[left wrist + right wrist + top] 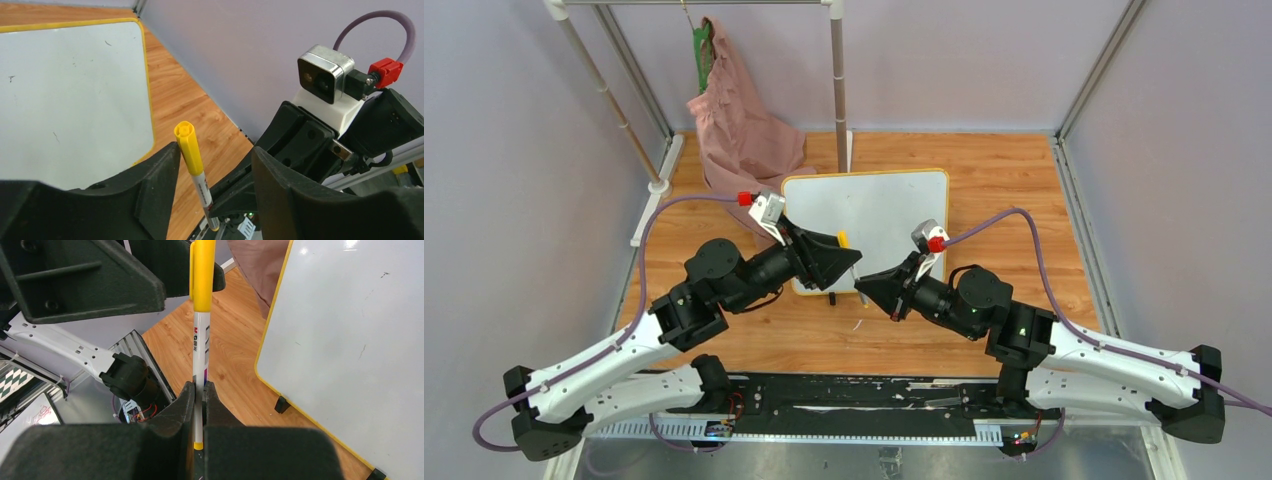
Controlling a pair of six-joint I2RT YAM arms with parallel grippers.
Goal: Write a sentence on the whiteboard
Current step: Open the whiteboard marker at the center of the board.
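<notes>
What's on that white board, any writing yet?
No writing shows on the whiteboard, only a few tiny dark specks. From above, part of its near edge is hidden behind the left gripper, the right gripper and the marker it grips.

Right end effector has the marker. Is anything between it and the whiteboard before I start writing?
Only the yellow cap, still on the marker and covering its tip; the open left end effector brackets it. Between the marker in the right end effector and the whiteboard, nothing else visible stands in the way.
</notes>
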